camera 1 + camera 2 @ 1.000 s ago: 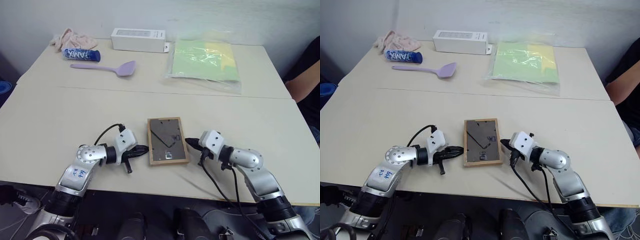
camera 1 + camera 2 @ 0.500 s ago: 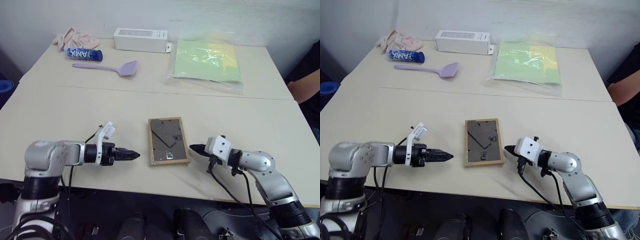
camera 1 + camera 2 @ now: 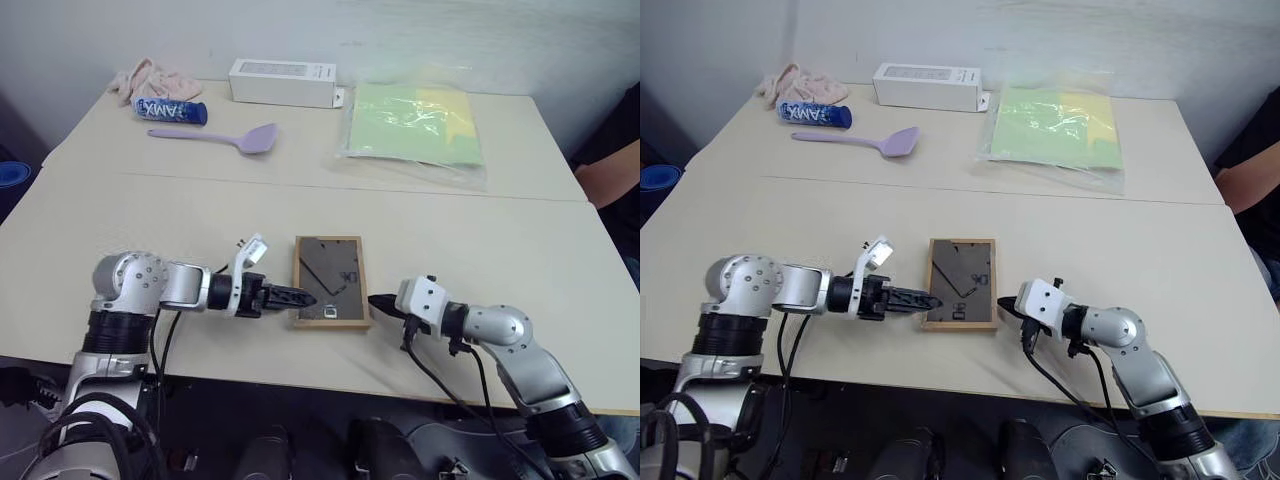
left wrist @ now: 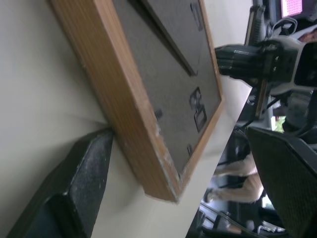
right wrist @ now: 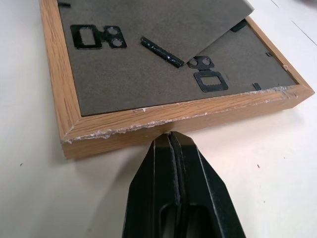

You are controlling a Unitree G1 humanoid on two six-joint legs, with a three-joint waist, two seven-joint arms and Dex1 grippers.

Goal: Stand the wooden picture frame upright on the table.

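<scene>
The wooden picture frame (image 3: 331,281) lies back-up at lower centre, between the open left gripper (image 3: 297,298) and closed right gripper (image 3: 378,301).

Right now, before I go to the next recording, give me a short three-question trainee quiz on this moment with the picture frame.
1. True or false: the wooden picture frame stands upright on the table.
2. Which gripper has its fingers shut? A) left gripper B) right gripper C) both
3. Fill in: the side of the frame facing up is its ____.

Key
1. False: it lies flat, not yet stood up.
2. B: the right gripper's fingers are pressed together, tip at the frame's edge; the left gripper's fingers stand wide apart, one at the opposite edge.
3. Back: dark board with the fold-out stand and black hangers showing.
</scene>
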